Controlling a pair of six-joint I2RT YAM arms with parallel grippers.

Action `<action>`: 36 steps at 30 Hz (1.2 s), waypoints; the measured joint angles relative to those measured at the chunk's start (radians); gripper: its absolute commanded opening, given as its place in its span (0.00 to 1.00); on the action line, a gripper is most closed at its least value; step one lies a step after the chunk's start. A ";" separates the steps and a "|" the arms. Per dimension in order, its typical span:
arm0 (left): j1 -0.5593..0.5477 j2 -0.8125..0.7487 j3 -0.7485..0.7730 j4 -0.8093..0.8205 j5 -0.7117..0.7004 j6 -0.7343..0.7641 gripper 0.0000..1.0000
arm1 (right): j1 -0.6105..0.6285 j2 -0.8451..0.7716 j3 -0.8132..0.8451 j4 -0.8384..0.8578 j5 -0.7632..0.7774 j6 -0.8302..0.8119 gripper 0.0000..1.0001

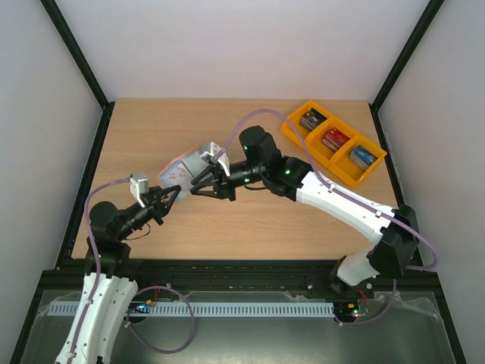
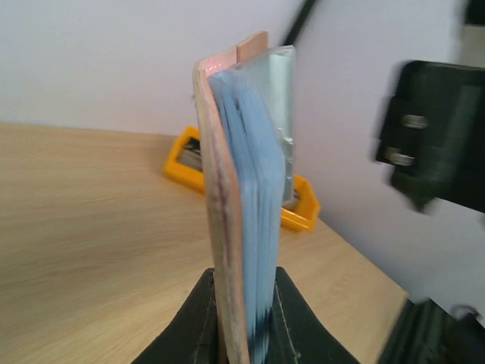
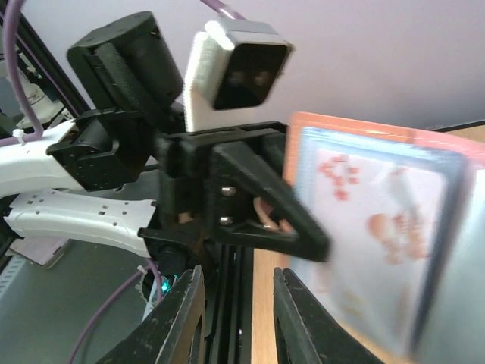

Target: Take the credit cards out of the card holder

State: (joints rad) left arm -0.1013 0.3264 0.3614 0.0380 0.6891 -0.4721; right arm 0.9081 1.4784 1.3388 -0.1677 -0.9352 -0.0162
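Card holder [image 2: 227, 227] is standing upright, clamped in our left gripper [image 2: 244, 307]; our right gripper [image 3: 239, 284] is hovering just beside it, jaws apart.

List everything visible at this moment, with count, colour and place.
card holder: one, pinkish-tan outside, light blue inside, clamped in the left gripper
credit card: one visible, whitish with reddish marks, in a holder pocket
bins: three joined, orange, table's far right
boxes: three, dark, red, blue, one per bin
table: one, light wood
left gripper: shut on the card holder
right gripper: open, near the holder
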 measured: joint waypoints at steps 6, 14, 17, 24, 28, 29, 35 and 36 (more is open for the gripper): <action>0.000 -0.019 -0.002 0.114 0.212 0.008 0.02 | -0.040 0.003 0.001 -0.009 -0.013 -0.023 0.22; 0.002 -0.018 -0.002 0.132 0.342 0.080 0.02 | -0.052 0.003 0.001 -0.014 -0.031 -0.025 0.18; 0.002 -0.018 -0.001 0.104 0.357 0.129 0.02 | -0.051 0.002 0.001 -0.027 -0.034 -0.026 0.20; 0.002 -0.016 -0.001 0.092 0.355 0.162 0.02 | -0.041 0.010 0.008 -0.032 -0.058 -0.028 0.06; 0.002 -0.015 -0.001 0.092 0.352 0.156 0.02 | -0.045 0.019 0.014 -0.029 -0.067 -0.032 0.02; 0.002 -0.016 -0.001 0.092 0.351 0.154 0.02 | -0.045 0.019 0.014 -0.029 -0.070 -0.033 0.02; 0.000 -0.017 -0.001 0.093 0.349 0.145 0.11 | -0.051 0.019 0.014 -0.029 -0.085 -0.044 0.02; -0.001 -0.018 -0.001 0.096 0.349 0.136 0.11 | -0.053 0.019 0.013 -0.028 -0.090 -0.044 0.02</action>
State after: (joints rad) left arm -0.1020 0.3088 0.3603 0.1341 1.0382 -0.3359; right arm 0.8551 1.4979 1.3518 -0.1959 -1.0256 -0.0605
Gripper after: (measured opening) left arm 0.113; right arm 0.019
